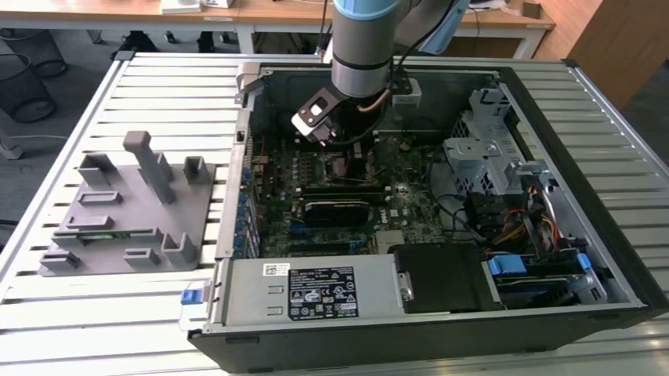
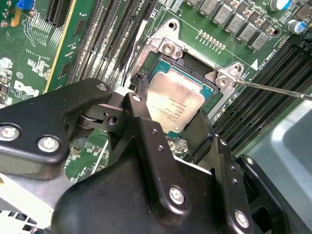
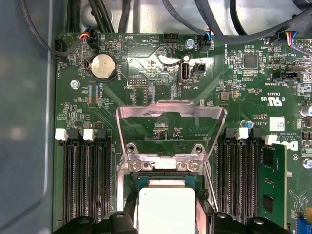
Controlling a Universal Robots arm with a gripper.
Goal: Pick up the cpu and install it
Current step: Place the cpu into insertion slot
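The cpu (image 2: 176, 103) is a flat square chip with a silver-grey top. It lies level in the motherboard socket (image 2: 168, 48), or just above it; in the first wrist view the cpu (image 3: 166, 207) sits below the raised metal load plate (image 3: 170, 113). My gripper (image 2: 173, 100) straddles it, with one black finger (image 2: 140, 90) against one edge and the other finger against the opposite edge. In the exterior view my gripper (image 1: 340, 147) hangs low inside the open computer case (image 1: 585, 102), above the board's middle, and hides the chip.
A thin metal socket lever (image 2: 278, 88) sticks out beside the socket. Memory slots (image 3: 83, 180) flank it, and one holds a green stick (image 3: 273, 181). A grey parts fixture (image 1: 125, 211) lies at the exterior view's left. The power supply (image 1: 313, 291) and drive cage (image 1: 486, 153) crowd the case.
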